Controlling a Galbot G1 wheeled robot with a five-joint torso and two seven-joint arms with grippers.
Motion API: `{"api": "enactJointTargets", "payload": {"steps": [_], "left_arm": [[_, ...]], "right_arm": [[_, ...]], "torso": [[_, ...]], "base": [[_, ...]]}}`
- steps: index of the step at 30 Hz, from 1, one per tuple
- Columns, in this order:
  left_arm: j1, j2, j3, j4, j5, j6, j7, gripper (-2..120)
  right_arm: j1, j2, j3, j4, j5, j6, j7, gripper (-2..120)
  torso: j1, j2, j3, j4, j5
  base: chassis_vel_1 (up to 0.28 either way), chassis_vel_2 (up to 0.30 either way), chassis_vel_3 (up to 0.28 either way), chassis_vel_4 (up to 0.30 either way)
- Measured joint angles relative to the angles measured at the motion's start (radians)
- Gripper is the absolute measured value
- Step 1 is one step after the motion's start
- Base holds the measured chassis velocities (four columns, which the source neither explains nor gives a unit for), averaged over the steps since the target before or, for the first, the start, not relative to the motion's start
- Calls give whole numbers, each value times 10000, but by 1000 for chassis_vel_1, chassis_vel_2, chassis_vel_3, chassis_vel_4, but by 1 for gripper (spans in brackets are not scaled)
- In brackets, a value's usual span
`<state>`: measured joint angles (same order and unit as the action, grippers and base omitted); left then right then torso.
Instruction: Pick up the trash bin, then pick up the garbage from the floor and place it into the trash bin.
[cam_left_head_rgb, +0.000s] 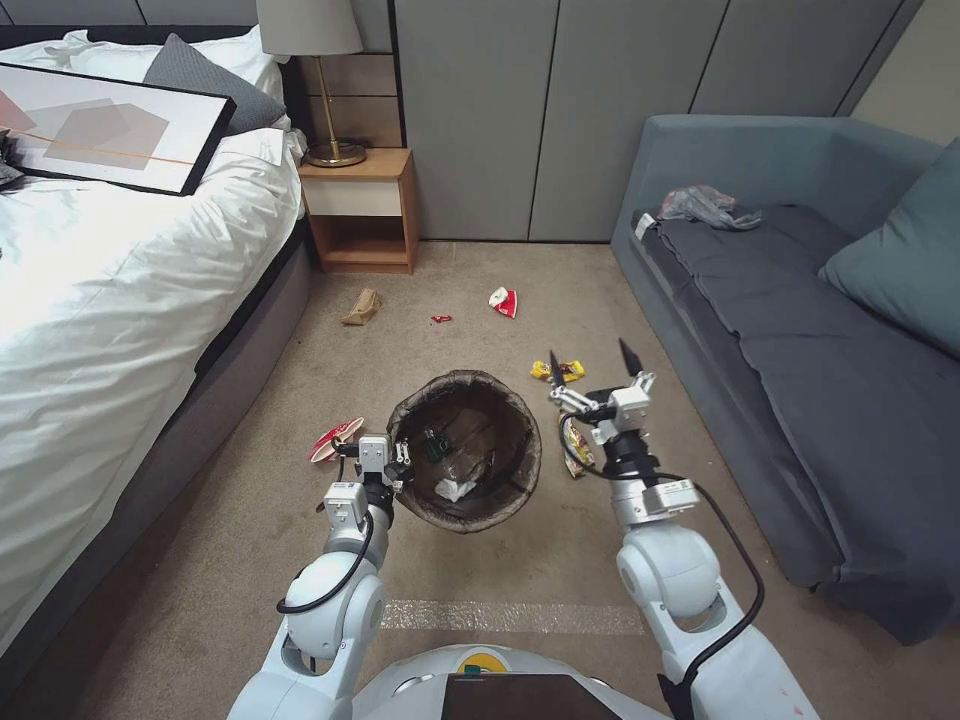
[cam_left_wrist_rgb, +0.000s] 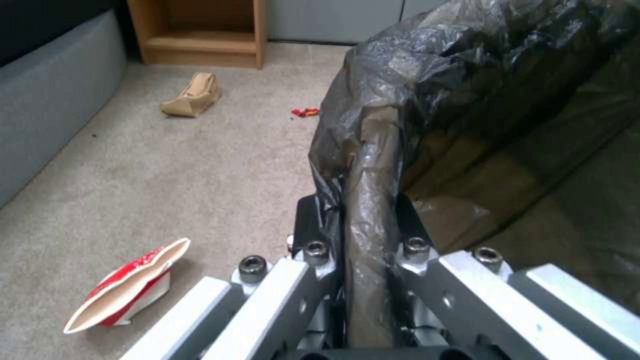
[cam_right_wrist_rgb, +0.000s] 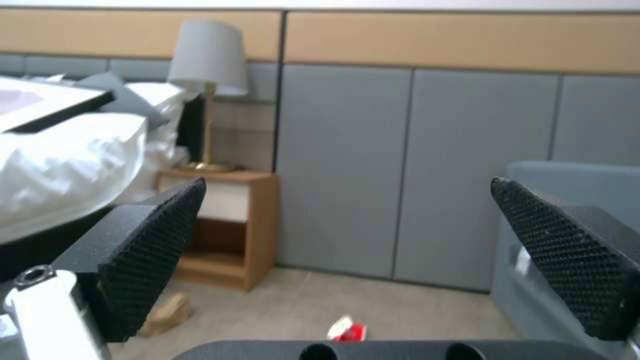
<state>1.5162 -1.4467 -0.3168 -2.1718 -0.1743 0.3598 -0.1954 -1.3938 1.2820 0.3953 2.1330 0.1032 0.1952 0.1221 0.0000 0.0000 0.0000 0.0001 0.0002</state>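
My left gripper is clamped on the bin rim. My right gripper hangs open well above the yellow wrapper, the nearer arm for it.

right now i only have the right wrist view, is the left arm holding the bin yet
Observer: Yes. The left gripper is shut on the bag-covered rim of the trash bin, with one of its jaws inside the rim and the other outside.
Operator: ok, any litter close to my right gripper
Observer: A yellow wrapper lies on the carpet by the far side of the bin. In the head view it shows by the open right gripper, which is well above it.
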Motion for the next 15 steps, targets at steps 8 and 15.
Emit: {"api": "enactJointTargets", "payload": {"steps": [8, 15], "left_arm": [[52, 4, 17, -31, 24, -9, -15, 3], [82, 33, -51, -120, 35, -28, -16, 3]], "right_arm": [[49, -1, 497, 355, 202, -52, 32, 100], [-186, 166, 759, -136, 256, 713, 84, 100]], "torso": [[0, 0, 0, 0, -1], [0, 0, 0, -1, -1]], "base": [[0, 0, 0, 0], [0, 0, 0, 0]]}}
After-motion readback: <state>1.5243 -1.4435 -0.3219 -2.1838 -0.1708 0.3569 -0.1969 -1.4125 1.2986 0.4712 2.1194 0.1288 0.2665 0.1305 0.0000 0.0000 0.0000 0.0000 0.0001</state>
